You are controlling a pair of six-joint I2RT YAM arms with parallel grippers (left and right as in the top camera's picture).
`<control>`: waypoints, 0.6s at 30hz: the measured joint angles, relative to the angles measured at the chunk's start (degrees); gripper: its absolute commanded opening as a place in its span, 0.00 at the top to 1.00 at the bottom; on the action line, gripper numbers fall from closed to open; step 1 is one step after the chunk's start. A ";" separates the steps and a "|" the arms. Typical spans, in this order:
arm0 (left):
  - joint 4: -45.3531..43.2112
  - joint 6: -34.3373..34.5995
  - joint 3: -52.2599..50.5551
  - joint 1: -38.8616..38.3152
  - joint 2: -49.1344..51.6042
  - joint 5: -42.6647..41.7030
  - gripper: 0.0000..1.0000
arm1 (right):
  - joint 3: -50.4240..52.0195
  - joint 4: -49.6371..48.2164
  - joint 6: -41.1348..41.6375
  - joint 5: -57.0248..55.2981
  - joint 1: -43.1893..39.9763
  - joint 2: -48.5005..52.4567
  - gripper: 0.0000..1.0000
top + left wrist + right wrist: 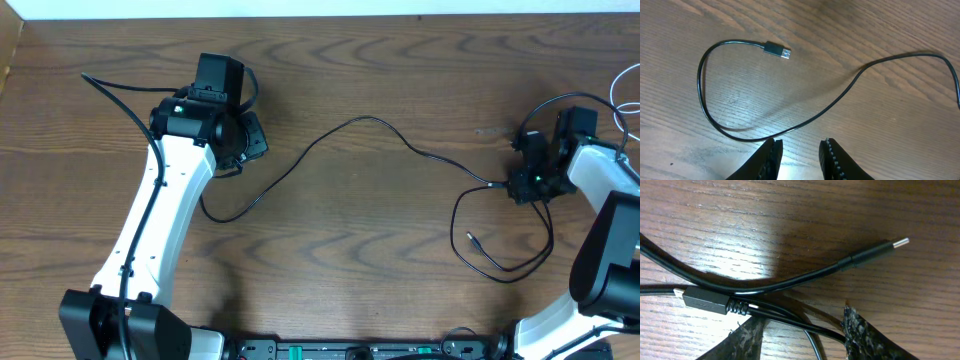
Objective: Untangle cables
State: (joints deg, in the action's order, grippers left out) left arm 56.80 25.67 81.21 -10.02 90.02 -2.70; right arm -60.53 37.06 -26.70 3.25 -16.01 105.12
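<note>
- Wood-grain table carries one long run of black cable. It goes from a slack bend at 8 o'clock, over a hump near 12, down to the right arm at 3 o'clock, and ends in a loose loop at 4 to 5 o'clock. I can pick out the white cord beside the right arm.
- Right gripper: its jaws stand partly apart at 3 o'clock, astride the crossing where several black strands overlap. A thin strand runs through the gap, but nothing looks pinched. As I judge it, the knot that matters is here, so close on one strand only, not the bundle.
- Left gripper: a narrow gap with nothing in it, and the cable curves past well below the fingertips at its 12 o'clock. A reach down would take that bend. Grip it low and hold it as the anchor while the right arm draws away toward 3 o'clock.
- USB plug lies free at 11 o'clock in the left wrist view, so pull slowly to keep it from whipping round.
- Metal-tipped plug points to 2 o'clock, and a second plug body sits beneath the crossing. Feed whichever end lies on top out first.
</note>
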 measured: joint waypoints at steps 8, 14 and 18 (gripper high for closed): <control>0.00 0.00 0.00 0.00 0.00 0.00 0.70 | 4.11 -4.81 11.41 0.70 -0.07 -2.43 0.99; 0.00 -0.02 0.00 0.00 0.00 0.00 0.69 | 4.33 -3.45 23.34 1.92 -0.07 -2.56 0.99; 0.00 0.04 0.00 0.00 0.00 0.00 0.61 | 3.39 0.57 28.70 6.43 -0.07 -2.62 0.99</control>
State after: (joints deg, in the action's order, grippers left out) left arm 56.80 25.71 81.21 -10.02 90.02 -2.70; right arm -57.14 37.63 2.00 9.67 -16.08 102.50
